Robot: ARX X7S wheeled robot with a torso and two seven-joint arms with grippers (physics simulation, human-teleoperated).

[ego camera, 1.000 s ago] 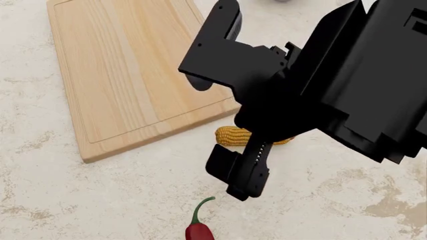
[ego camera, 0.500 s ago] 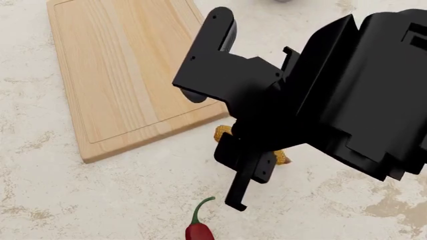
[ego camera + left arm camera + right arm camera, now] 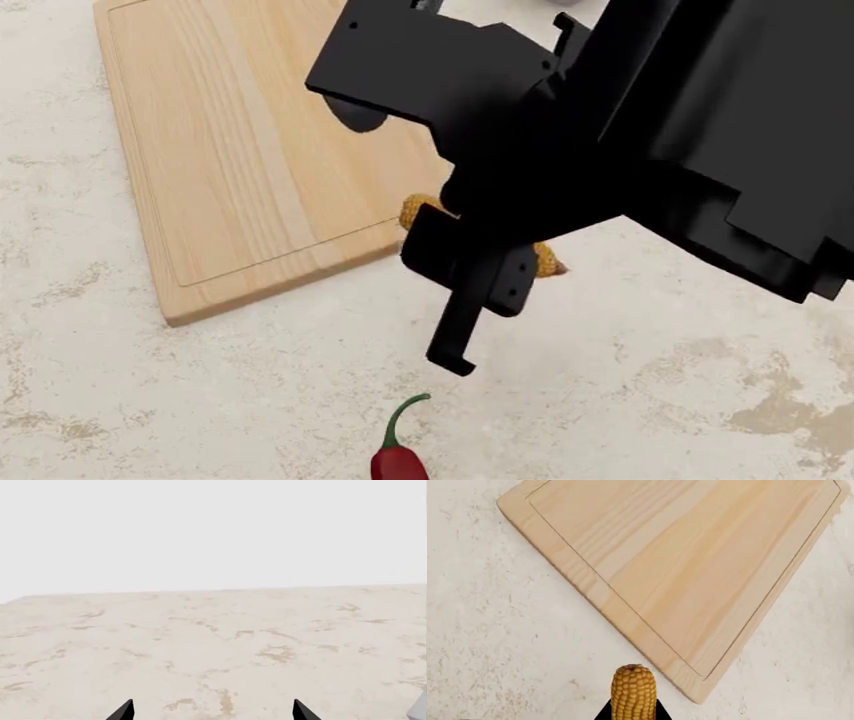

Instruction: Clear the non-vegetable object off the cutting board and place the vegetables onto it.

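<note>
The light-wood cutting board [image 3: 227, 150] lies bare at the upper left of the head view and also shows in the right wrist view [image 3: 694, 565]. My right gripper [image 3: 474, 265] is shut on the yellow corn cob [image 3: 416, 210], holding it above the table just off the board's near right corner. In the right wrist view the corn cob [image 3: 633, 692] sits between the dark jaws of the right gripper [image 3: 633, 716], pointing at the board's corner. The dark-red chilli [image 3: 398, 455] lies on the table near the front edge. My left gripper [image 3: 212, 712] is open over bare table. The potato-like lump is out of view.
The beige marbled tabletop [image 3: 160, 400] surrounds the board. My large black right arm [image 3: 721, 150] hides the right part of the head view. A pale grey object [image 3: 421, 707] shows at the edge of the left wrist view.
My right gripper closed on the corn cob and has carried it up and toward the board's corner. The chilli and the board have not moved.
</note>
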